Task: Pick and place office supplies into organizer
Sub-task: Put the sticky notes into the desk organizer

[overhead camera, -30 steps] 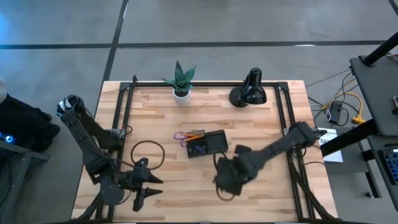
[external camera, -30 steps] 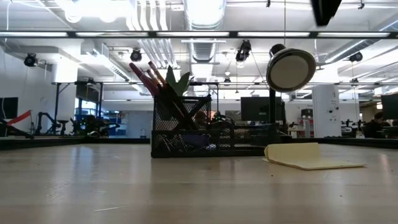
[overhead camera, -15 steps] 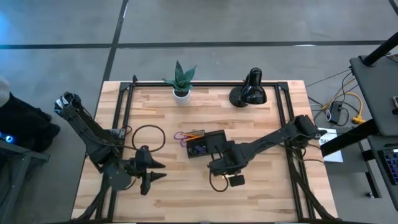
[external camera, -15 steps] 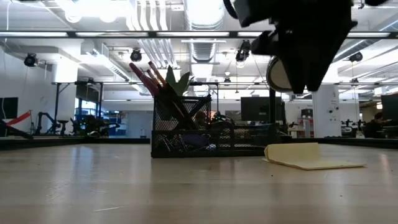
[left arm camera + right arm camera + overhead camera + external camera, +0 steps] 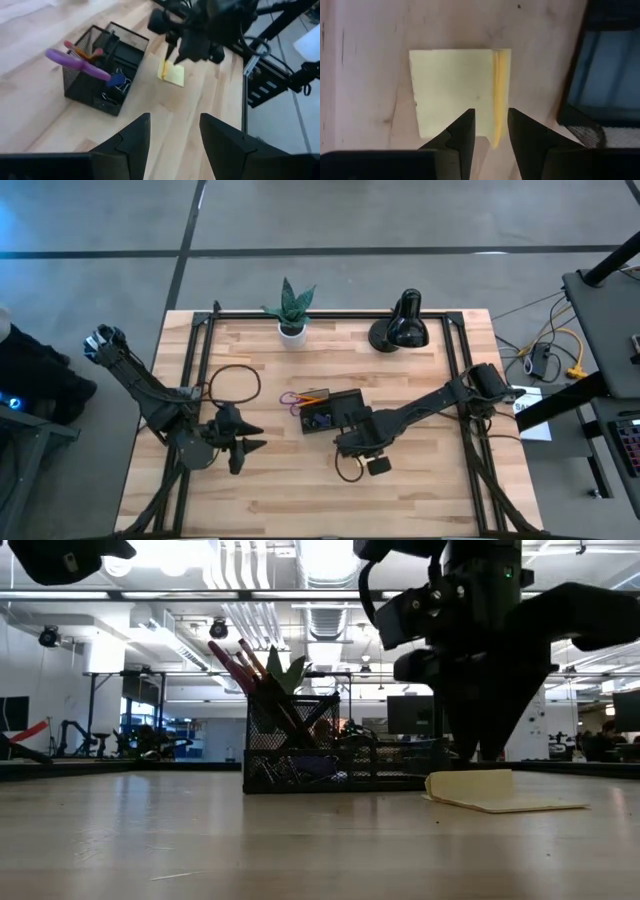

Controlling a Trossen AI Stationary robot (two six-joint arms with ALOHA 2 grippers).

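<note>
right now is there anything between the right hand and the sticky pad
Nothing: in the right wrist view only open air separates the right hand from the sticky pad below it.

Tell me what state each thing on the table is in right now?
Sticky pad: flat on the table beside the organizer, not gripped.
Organizer: upright, already holding scissors, a pencil and clips.
Right gripper: just above the pad, fingers slightly apart, empty.
Left gripper: open, empty, waiting off to the side.
Lamp: at the table's far edge, unlit.
Plant: upright.
</note>
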